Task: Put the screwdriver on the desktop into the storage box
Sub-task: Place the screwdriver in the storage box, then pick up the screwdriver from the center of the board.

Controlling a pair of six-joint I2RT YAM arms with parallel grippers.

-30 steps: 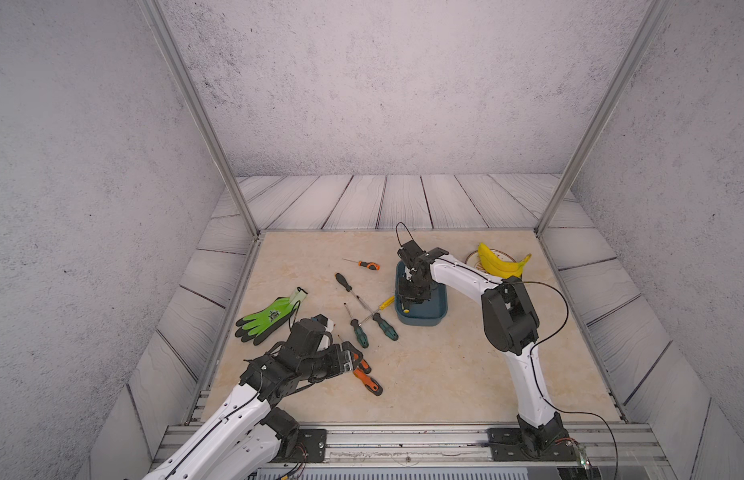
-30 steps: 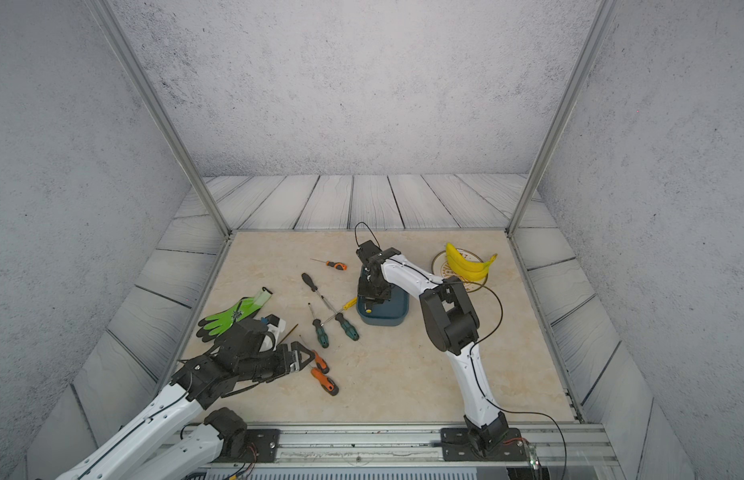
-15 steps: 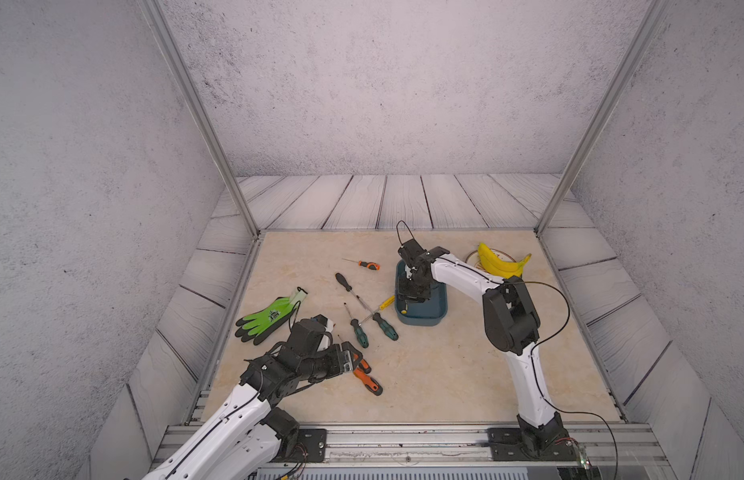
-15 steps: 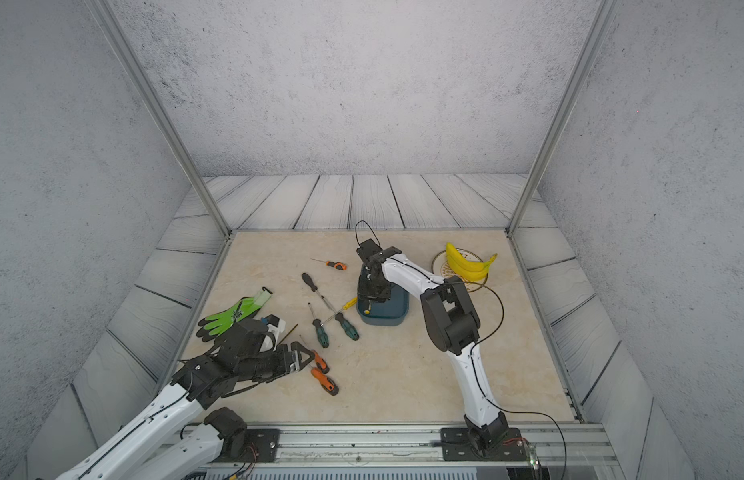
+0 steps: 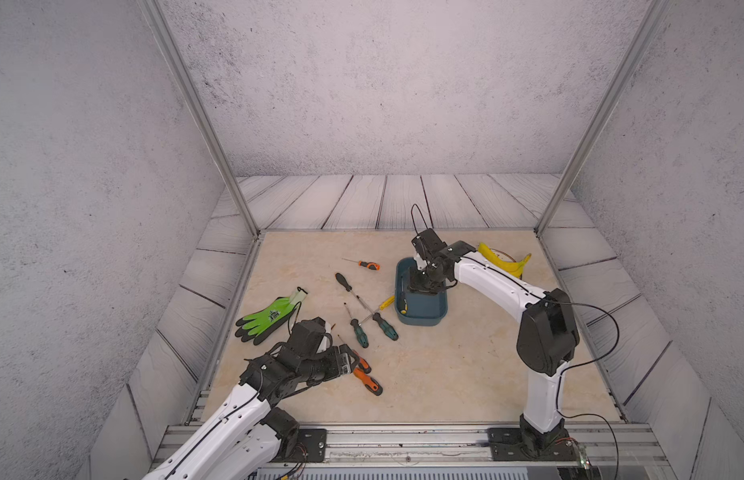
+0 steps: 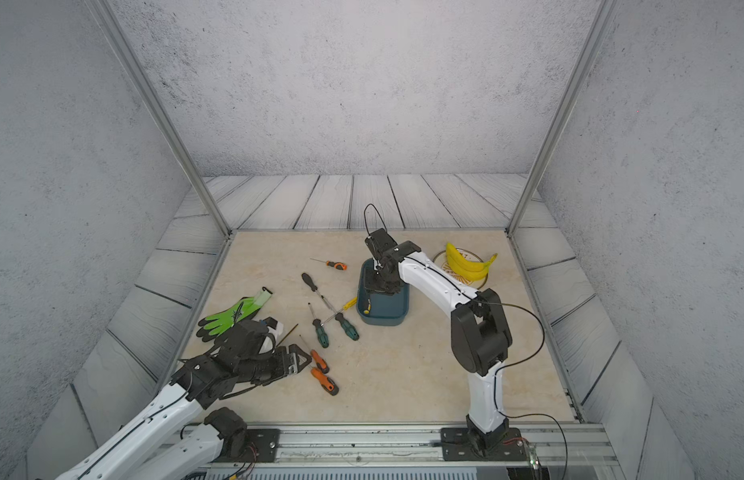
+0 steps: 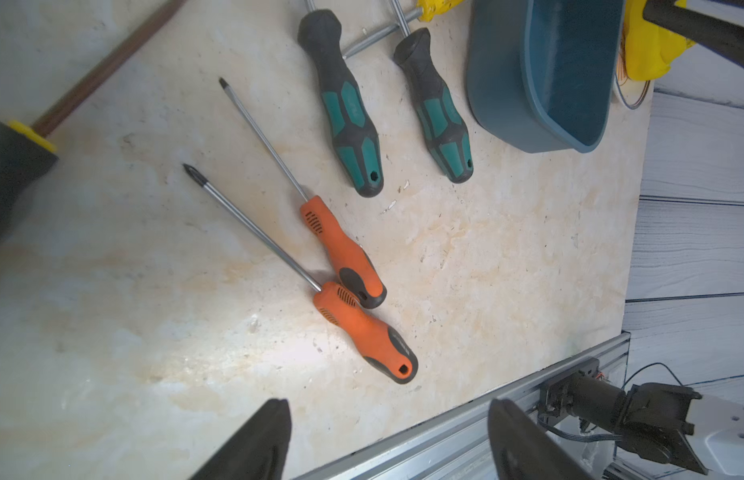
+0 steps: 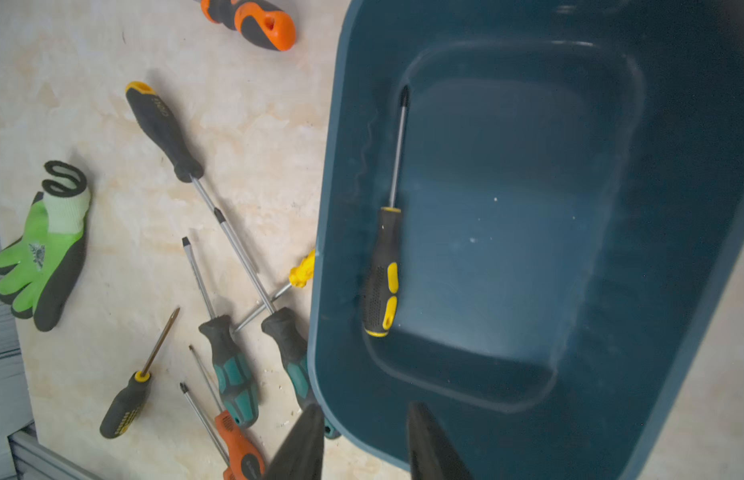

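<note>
We see one black-and-yellow screwdriver [image 8: 383, 270] lying flat inside the storage box [image 8: 673, 208], along the wall that faces the loose tools. The right gripper [image 8: 364, 409] hangs above the box, its jaws parted with nothing between them. The other tools lie out on the desktop [image 5: 445, 374]. Closest to the box is a small yellow-handled screwdriver [image 8: 304, 268], its handle just beside the box's rim. Its shaft lies close to that of a long black-handled screwdriver [image 8: 162, 129]. Two teal-handled screwdrivers [image 7: 349, 116] [image 7: 437, 108] lie side by side near the same wall. A short orange screwdriver [image 5: 368, 264] lies alone off the box's far corner. Farther from the box, two orange-handled screwdrivers [image 7: 345, 249] [image 7: 366, 332] touch at their handles. The left gripper [image 7: 387, 411] hovers low just beside them, jaws spread wide and empty. A brown-shafted screwdriver [image 8: 129, 399] and a green glove [image 5: 266, 318] lie farther from the box than all these. On the box's opposite side, behind the right arm, bananas [image 6: 470, 264] rest on a plate [image 6: 439, 255].
</note>
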